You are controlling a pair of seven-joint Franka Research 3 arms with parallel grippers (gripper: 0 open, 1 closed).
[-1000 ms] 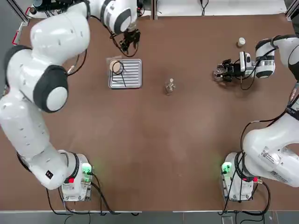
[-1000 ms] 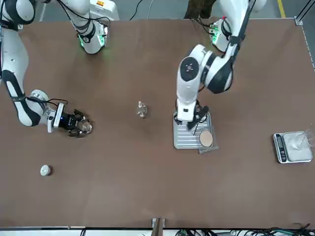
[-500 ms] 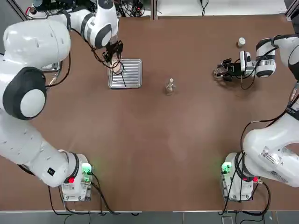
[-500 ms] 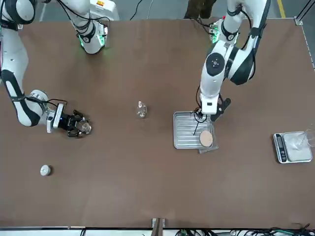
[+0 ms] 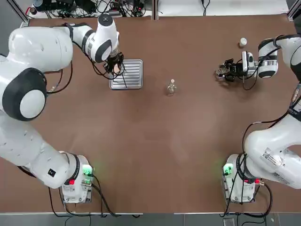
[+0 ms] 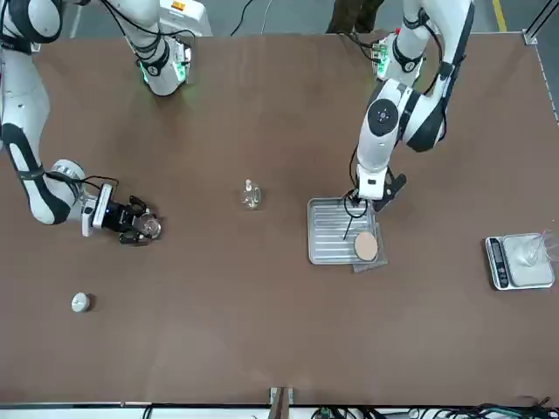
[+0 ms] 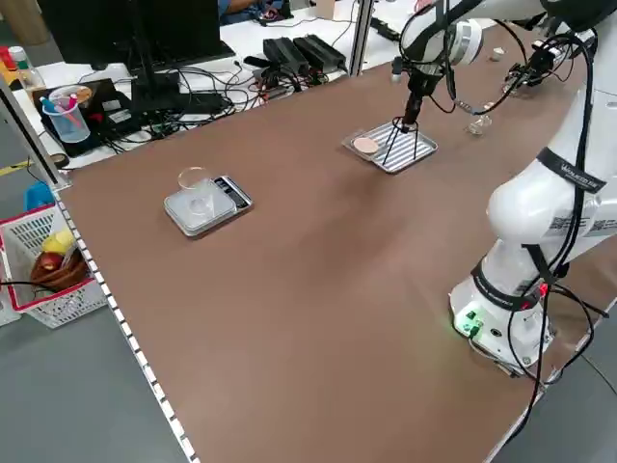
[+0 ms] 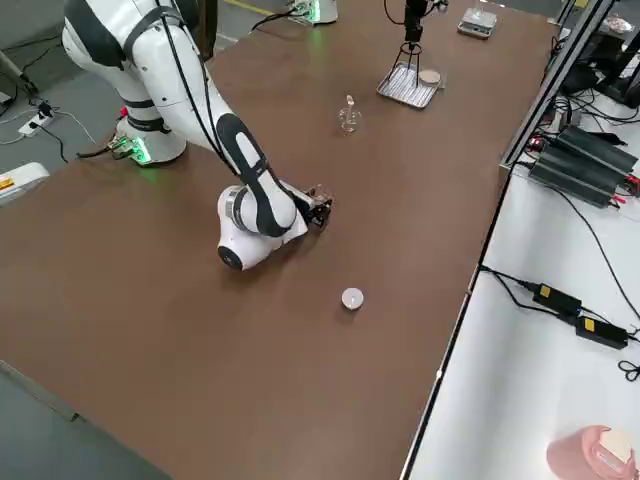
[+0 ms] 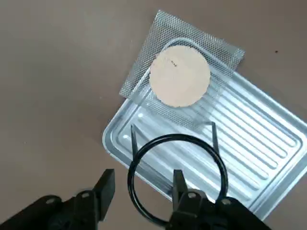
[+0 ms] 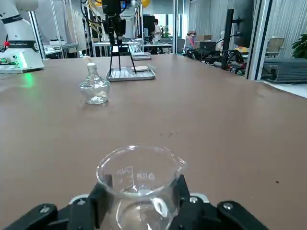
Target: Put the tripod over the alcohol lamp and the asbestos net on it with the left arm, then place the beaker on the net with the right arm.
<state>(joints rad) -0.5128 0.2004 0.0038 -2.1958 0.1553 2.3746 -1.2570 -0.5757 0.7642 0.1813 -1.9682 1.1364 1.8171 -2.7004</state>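
Illumination is even, bright and overhead. The worktop [image 5: 155, 141] shows soft, short shadows and no strong glare. Green indicator lights glow at frame bottom in the top view. Right wrist view: background slightly soft.

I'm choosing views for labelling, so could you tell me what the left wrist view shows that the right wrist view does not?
Only the left wrist view shows the asbestos net from close above, lying partly over the ribbed tray's corner, and the left gripper's fingers straddling the tripod ring. Only the right wrist view shows the beaker between the right gripper's fingers, and the alcohol lamp standing on the table. Both show the tripod on the tray.
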